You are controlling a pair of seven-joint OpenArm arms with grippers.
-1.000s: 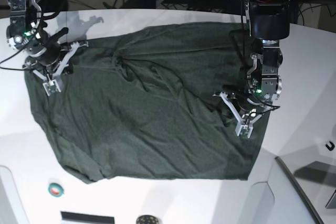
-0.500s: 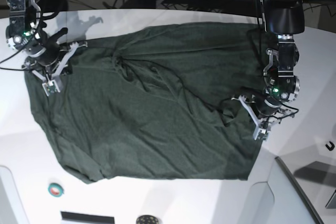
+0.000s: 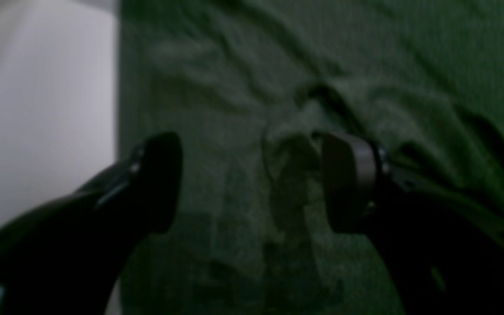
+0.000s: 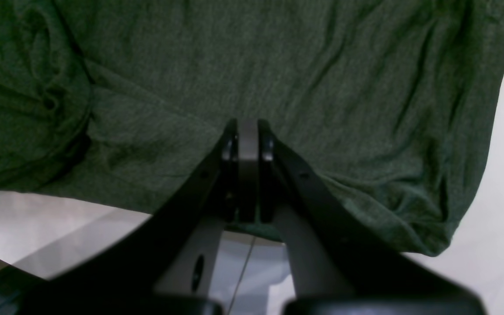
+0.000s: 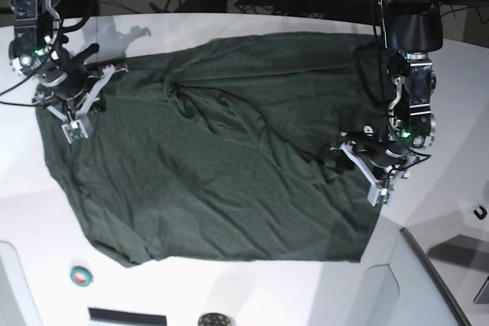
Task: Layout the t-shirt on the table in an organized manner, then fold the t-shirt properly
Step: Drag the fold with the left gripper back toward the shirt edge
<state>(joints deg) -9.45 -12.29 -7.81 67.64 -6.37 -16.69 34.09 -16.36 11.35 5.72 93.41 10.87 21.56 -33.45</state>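
One dark forest-green, thin knit short-sleeved t-shirt [image 5: 206, 158], spread wide and wrinkly over the middle of the large smooth white table [image 5: 451, 104], creases bunched toward 11 o'clock and toward 3 o'clock. Right gripper [image 5: 72, 124] at 9 o'clock in the base view, black jaws pressed together, clamped on the t-shirt's edge in the wrist view [image 4: 247, 144]. Left gripper [image 5: 368, 169] at 3 o'clock, jaws spread apart over a raised fold near the cloth's side edge, holding nothing [image 3: 252, 183]. Small teal-and-red round object [image 5: 80, 275] at 7 o'clock, apart from the hem.
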